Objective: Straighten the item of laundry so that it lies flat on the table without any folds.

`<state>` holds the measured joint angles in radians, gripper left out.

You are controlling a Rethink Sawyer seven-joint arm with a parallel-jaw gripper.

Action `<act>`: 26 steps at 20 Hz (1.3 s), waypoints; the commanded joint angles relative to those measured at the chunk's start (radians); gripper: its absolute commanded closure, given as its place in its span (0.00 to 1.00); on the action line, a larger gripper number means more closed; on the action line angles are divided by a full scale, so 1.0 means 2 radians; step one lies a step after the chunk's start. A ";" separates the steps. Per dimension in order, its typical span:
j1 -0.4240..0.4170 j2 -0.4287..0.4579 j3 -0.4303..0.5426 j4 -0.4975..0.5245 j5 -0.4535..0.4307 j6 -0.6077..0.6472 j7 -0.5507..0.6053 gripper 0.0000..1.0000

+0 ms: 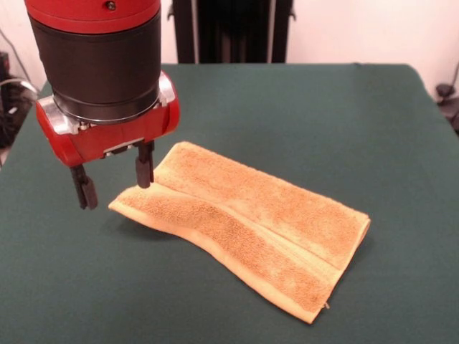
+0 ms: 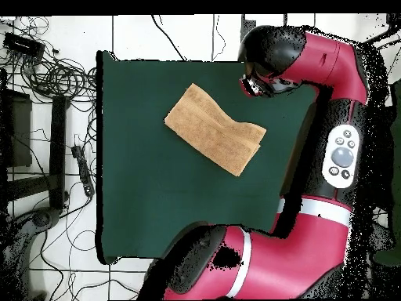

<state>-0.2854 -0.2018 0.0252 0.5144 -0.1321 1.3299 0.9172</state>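
The orange-tan towel (image 1: 251, 222) lies folded lengthwise on the dark green table (image 1: 301, 107), running from centre left towards the lower right, with a crease along its length. My gripper (image 1: 115, 179) hangs open at the towel's left end. One finger (image 1: 145, 170) stands at the towel's left edge. The other finger (image 1: 84, 189) is over bare cloth to the left. Nothing is between the fingers. In the overhead view the towel (image 2: 215, 129) lies in the table's (image 2: 157, 204) upper middle, and the arm's head (image 2: 270, 63) hides the gripper.
The black pedestal (image 1: 229, 29) stands behind the table's far edge. In the overhead view the red arm (image 2: 329, 157) runs along the table's right side, and cables (image 2: 47, 78) lie on the floor to the left.
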 commanded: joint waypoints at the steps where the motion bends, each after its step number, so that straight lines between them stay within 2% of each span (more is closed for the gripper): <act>1: 0.002 0.003 0.068 0.101 -0.024 -0.024 -0.212 0.00; 5: 0.006 0.008 0.068 0.088 -0.031 -0.016 -0.229 0.00; 13: -0.003 0.016 0.092 0.076 -0.023 0.009 -0.307 0.00; 14: -0.006 0.016 0.096 0.074 -0.022 0.015 -0.318 1.00; 18: -0.002 0.023 0.094 0.054 -0.038 0.028 -0.344 1.00; 21: 0.008 0.029 0.090 0.042 -0.047 0.025 -0.331 1.00; 26: 0.016 0.022 0.084 0.066 -0.053 -0.035 -0.301 1.00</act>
<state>-0.2945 -0.2029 0.0860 0.5262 -0.2004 1.3297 0.5304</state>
